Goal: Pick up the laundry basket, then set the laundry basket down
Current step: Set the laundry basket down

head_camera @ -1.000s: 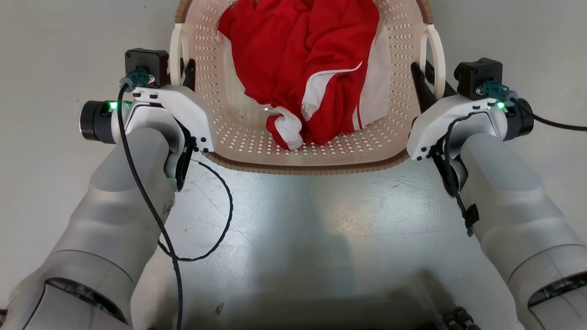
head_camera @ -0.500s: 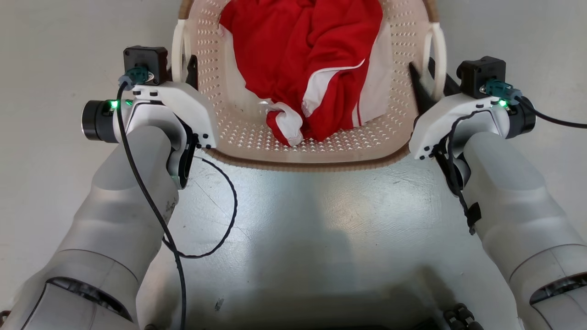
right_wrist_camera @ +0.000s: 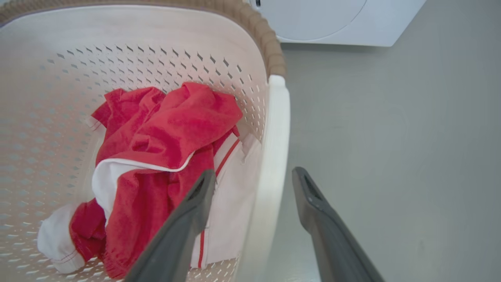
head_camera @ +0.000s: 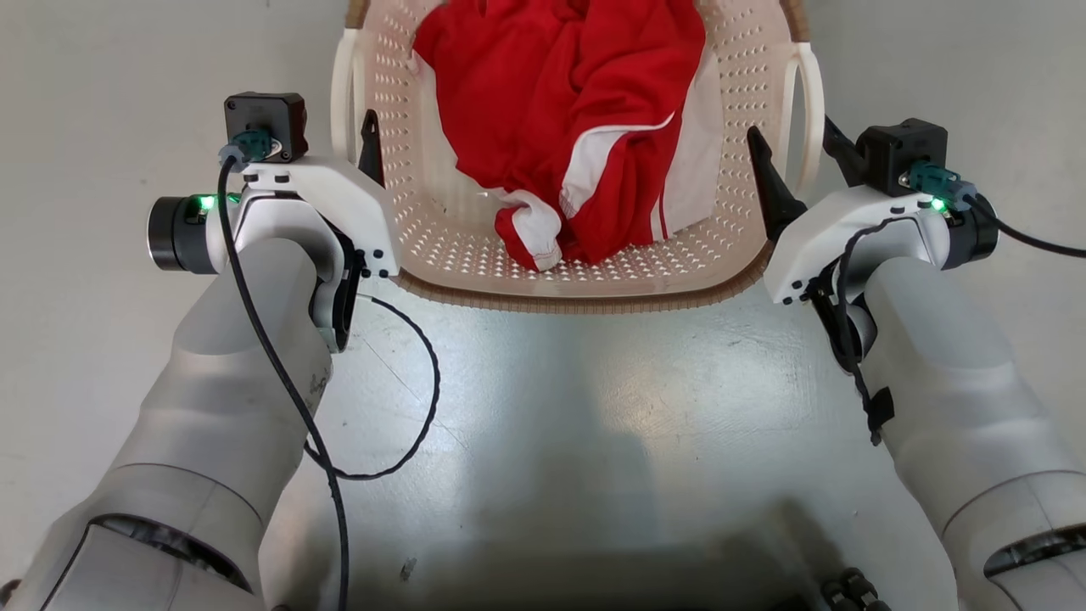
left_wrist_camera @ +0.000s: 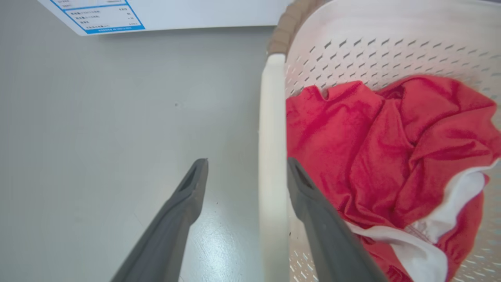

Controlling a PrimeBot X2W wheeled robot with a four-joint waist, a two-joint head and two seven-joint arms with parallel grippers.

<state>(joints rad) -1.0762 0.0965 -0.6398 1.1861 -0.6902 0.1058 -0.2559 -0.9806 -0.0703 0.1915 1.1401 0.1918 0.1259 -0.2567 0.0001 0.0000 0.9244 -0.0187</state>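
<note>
Head view: the basket (head_camera: 577, 299) was seen at top centre, above the grey floor (head_camera: 551, 424), between the two arms. A red and white garment (head_camera: 560, 102) was heaped inside it. The left claw (head_camera: 348, 127) was set at the left handle (head_camera: 344, 93) and the right claw (head_camera: 789, 131) at the right handle (head_camera: 806, 102). From this view the outer finger of the left claw was hidden behind its wrist housing. The basket's base was also hidden, so contact with the floor could not be told.

Left wrist view: the left claw (left_wrist_camera: 247, 162) was shown spread wide, with the left handle (left_wrist_camera: 272, 156) between its fingers, just beside the inner one, and not gripped. The garment (left_wrist_camera: 391, 149) and the basket wall (left_wrist_camera: 372, 51) were seen to the right. A blue-bordered label (left_wrist_camera: 101, 15) on a white panel was shown at top left.

Right wrist view: the right claw (right_wrist_camera: 254, 172) was likewise spread wide, astride the right handle (right_wrist_camera: 274, 149) with a gap on each side. The basket (right_wrist_camera: 117, 58) was seen to be perforated, with a brown rim. A white washer (right_wrist_camera: 325, 19) was shown beyond it.
</note>
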